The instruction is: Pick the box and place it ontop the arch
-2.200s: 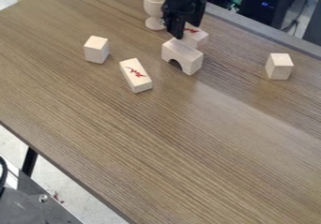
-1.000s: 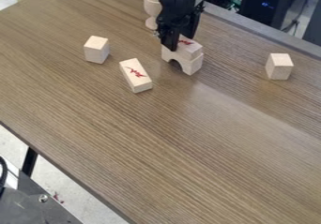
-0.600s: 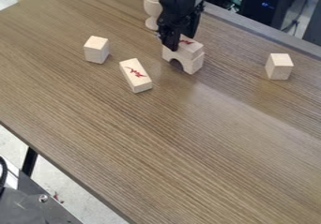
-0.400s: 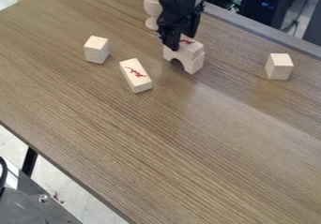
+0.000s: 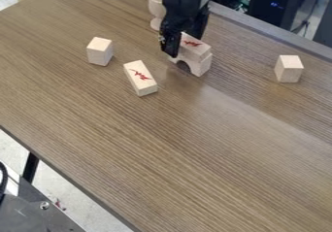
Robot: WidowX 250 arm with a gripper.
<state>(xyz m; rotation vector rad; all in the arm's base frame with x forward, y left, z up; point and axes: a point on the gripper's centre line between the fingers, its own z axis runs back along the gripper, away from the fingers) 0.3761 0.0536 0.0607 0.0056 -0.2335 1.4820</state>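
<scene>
Gripper (image 5: 185, 45): looks wide, its 2 fingers apart, astride the box (image 5: 194, 43).
Box seat: on top of the arch (image 5: 202, 67), directly below the gripper's body.
Long axis: upper left to lower right, along the arch, crossing the line between fingertips.
Coming move: probably straight up; sideways drift could drag the box off.
</scene>
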